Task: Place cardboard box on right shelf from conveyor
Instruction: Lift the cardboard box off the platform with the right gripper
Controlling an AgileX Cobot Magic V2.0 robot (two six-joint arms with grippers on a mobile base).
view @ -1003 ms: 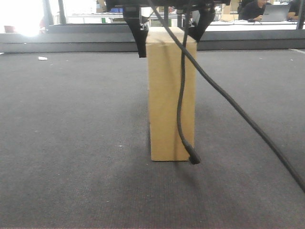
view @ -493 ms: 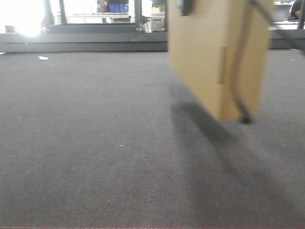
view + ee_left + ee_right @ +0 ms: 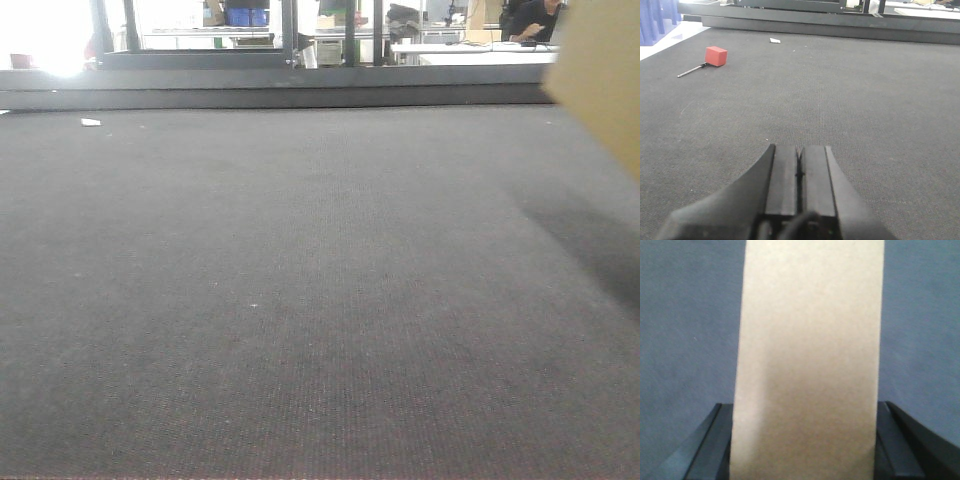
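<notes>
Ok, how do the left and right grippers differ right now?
The left gripper is shut on nothing, fingers pressed together; the right gripper is clamped on the cardboard box. The left sits low over the conveyor; the right holds the box clear of it. Both have black fingers.

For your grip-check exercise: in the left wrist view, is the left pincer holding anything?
No, the left pincer is shut, its fingers pressed together with nothing between them.

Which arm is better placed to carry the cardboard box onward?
Right: its fingers hold the cardboard box on both sides, clear of the conveyor. The left arm's fingers are shut, empty, low over the belt.
</notes>
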